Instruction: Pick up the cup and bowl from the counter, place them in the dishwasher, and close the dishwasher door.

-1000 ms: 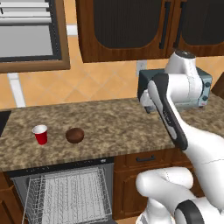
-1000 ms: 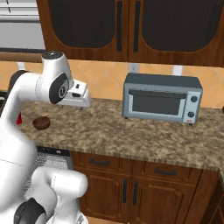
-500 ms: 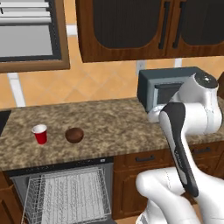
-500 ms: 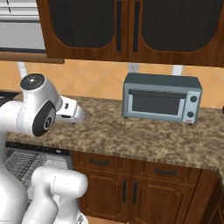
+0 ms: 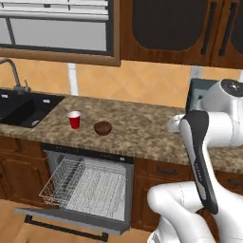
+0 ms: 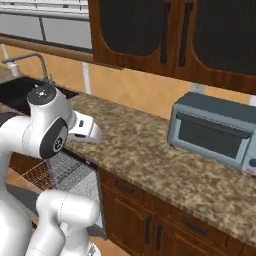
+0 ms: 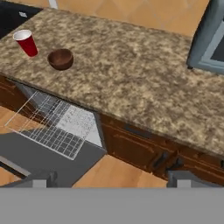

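Hand view looks down on the counter (image 7: 131, 74), where the cup (image 7: 26, 42) stands upright beside the bowl (image 7: 60, 59), the two close but apart, near the front edge above the dishwasher (image 7: 65, 127). Its wire rack (image 7: 46, 122) is pulled out over the lowered dishwasher door (image 7: 39, 159). The gripper (image 7: 107, 179) has its jaws spread wide with nothing between them, well away from both dishes. A toaster oven (image 7: 210, 39) sits at the far right.

Toaster oven (image 7: 210, 39) cut off at the hand view's edge; sink (image 5: 23, 108) perhaps half cropped.
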Controlling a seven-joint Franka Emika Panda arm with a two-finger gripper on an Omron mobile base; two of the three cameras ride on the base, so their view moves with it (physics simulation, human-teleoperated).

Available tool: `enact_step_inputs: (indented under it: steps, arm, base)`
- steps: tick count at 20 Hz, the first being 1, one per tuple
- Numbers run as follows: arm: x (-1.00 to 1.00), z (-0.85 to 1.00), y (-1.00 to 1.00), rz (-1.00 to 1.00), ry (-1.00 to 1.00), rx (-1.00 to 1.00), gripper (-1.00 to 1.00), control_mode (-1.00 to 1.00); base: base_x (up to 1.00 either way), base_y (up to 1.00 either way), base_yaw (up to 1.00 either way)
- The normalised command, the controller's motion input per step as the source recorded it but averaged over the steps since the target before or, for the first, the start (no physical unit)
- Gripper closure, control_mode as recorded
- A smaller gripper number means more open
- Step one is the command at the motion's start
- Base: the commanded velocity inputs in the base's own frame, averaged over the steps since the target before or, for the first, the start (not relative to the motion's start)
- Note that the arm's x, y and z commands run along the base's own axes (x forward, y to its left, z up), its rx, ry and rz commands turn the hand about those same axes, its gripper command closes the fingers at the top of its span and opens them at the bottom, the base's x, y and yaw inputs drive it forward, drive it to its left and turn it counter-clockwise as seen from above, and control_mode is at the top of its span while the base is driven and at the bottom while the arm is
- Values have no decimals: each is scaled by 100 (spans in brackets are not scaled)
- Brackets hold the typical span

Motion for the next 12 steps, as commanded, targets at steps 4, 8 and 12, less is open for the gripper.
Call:
enact_step_inputs:
  steps: [4,8,12]
  arm:
    - [0,0,0,0,0,0,-100,100]
    - [0,0,0,0,0,0,-100,100]
    - [0,0,0,0,0,0,-100,100]
  base:
    - [0,0,100]
    - [0,0,100]
    - [-6,-9,98]
